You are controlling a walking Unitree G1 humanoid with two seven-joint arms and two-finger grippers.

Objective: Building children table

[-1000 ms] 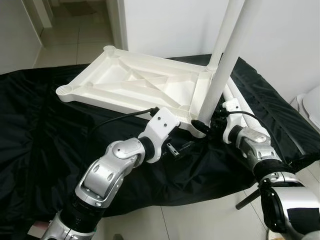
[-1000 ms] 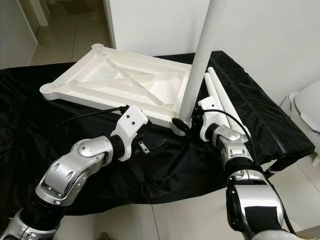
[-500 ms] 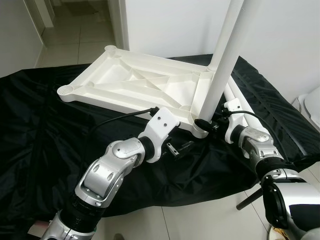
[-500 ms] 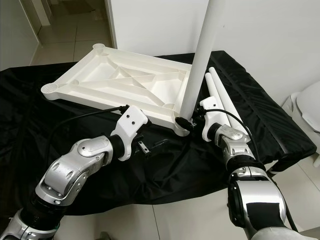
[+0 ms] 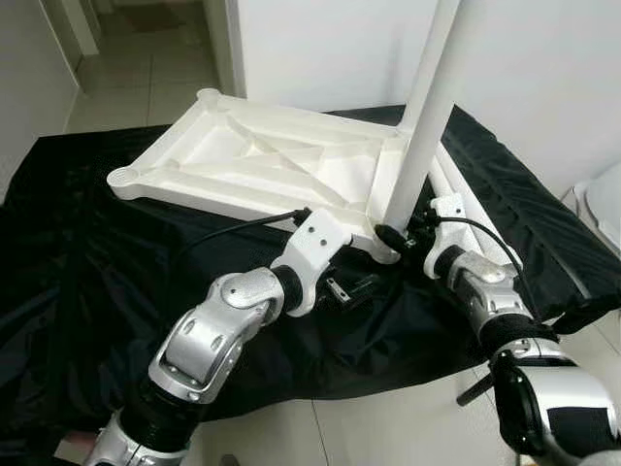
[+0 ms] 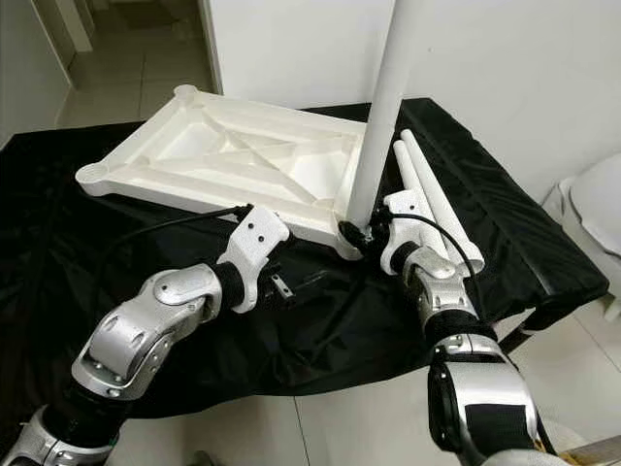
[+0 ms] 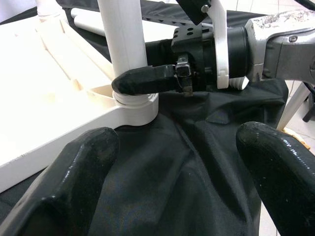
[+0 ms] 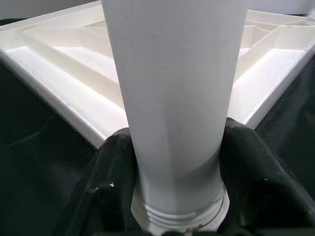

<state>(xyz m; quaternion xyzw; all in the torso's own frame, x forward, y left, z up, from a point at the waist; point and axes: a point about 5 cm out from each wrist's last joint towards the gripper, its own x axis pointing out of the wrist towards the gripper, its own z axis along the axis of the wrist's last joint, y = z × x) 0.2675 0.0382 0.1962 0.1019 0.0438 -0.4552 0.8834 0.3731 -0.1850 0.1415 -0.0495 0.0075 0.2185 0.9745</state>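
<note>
A white plastic tabletop (image 5: pixel 262 170) lies upside down on a black cloth. A white table leg (image 5: pixel 422 126) stands nearly upright in the tabletop's near right corner socket (image 7: pixel 135 105). My right gripper (image 5: pixel 388 236) is shut on the leg just above the socket; its black fingers (image 8: pixel 108 187) wrap the leg (image 8: pixel 174 98), whose threaded end shows at the bottom. My left gripper (image 5: pixel 354 286) hovers open over the cloth just in front of that corner, fingers (image 7: pixel 83 167) wide apart and holding nothing.
Two more white legs (image 5: pixel 466 204) lie on the black cloth (image 5: pixel 78 262) behind my right wrist. A white wall rises right behind them. A white rounded object (image 6: pixel 597 204) stands at the far right. Tiled floor (image 5: pixel 388 427) shows below the cloth's front edge.
The leg still leans slightly to the right over the corner socket, still held by my right gripper. My left arm has barely moved.
</note>
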